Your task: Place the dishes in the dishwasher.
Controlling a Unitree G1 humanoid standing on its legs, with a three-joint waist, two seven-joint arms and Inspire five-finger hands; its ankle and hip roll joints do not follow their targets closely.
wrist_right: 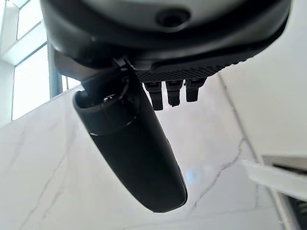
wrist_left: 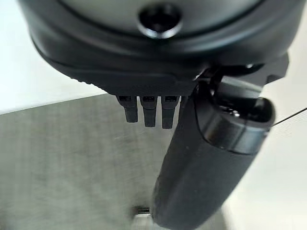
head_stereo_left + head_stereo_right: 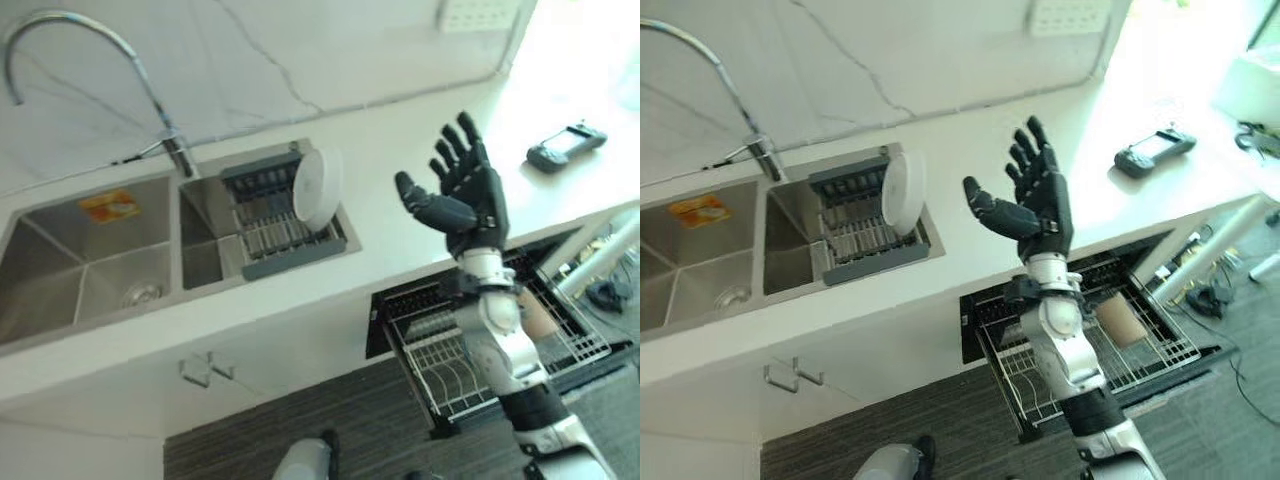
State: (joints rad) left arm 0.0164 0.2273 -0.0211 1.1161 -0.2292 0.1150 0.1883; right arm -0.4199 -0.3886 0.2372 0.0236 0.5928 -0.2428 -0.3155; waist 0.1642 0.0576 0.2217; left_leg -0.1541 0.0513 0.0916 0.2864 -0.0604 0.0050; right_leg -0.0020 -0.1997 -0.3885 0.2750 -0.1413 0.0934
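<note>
A white plate (image 3: 317,188) stands on edge at the right end of the grey dish rack (image 3: 275,235) in the sink's right basin. My right hand (image 3: 470,195) is raised above the white counter, open, fingers spread and holding nothing, to the right of the plate and apart from it. Below the counter edge the dishwasher's wire rack (image 3: 440,365) is pulled out. A brown cup (image 3: 1121,320) lies in it. My left hand (image 2: 204,167) hangs over the grey floor, fingers straight and nothing in it.
The steel sink (image 3: 90,260) with its curved faucet (image 3: 100,40) takes up the left of the counter. A black handheld device (image 3: 565,147) lies on the counter at the far right. A cabinet handle (image 3: 205,370) sits below the sink.
</note>
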